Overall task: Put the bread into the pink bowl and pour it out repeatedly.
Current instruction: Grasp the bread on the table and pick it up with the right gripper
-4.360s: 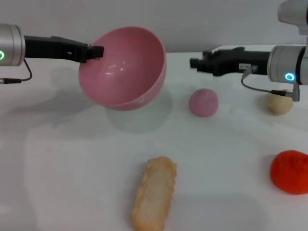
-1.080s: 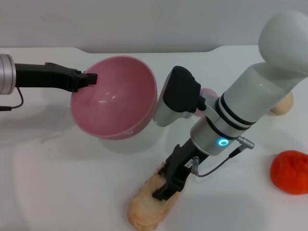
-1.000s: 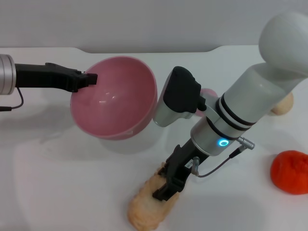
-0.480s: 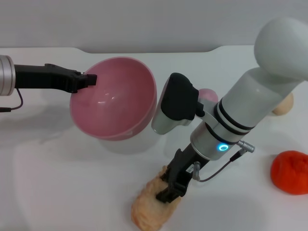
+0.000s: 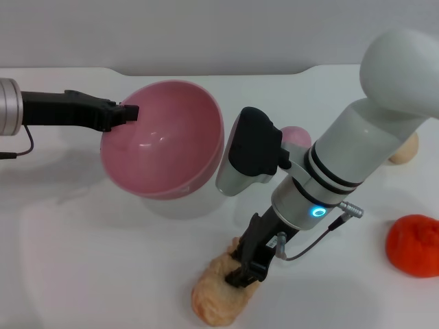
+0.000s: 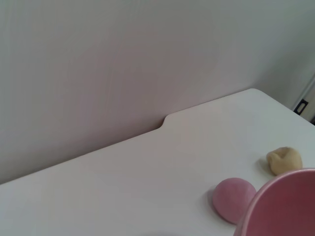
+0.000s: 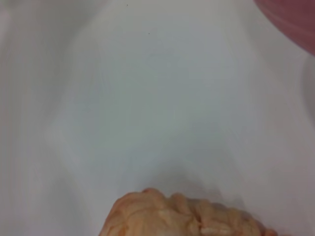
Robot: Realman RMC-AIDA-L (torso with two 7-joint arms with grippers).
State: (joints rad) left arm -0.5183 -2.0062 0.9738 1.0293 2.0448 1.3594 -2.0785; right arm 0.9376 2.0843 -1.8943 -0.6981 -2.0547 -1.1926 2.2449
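— Where's the bread (image 5: 221,296)?
— Low on the white table (image 5: 89,260), pinched between the jaws of the right gripper (image 5: 247,269); its pale end sticks out past the fingertips.

— How does that arm stand?
— It slants steeply down from the shoulder, fingers pointing at the table, jaws narrowed onto the loaf.

— And the pink bowl (image 5: 163,139)?
— Beyond the loaf, lifted and tipped. The left gripper (image 5: 125,113) reaches in level from the side and its jaws clamp the rim.

— Anything else?
— A pink ball (image 6: 232,198), a tan lump (image 6: 284,160) and a red-orange lump (image 5: 413,245) lie apart from both grippers.
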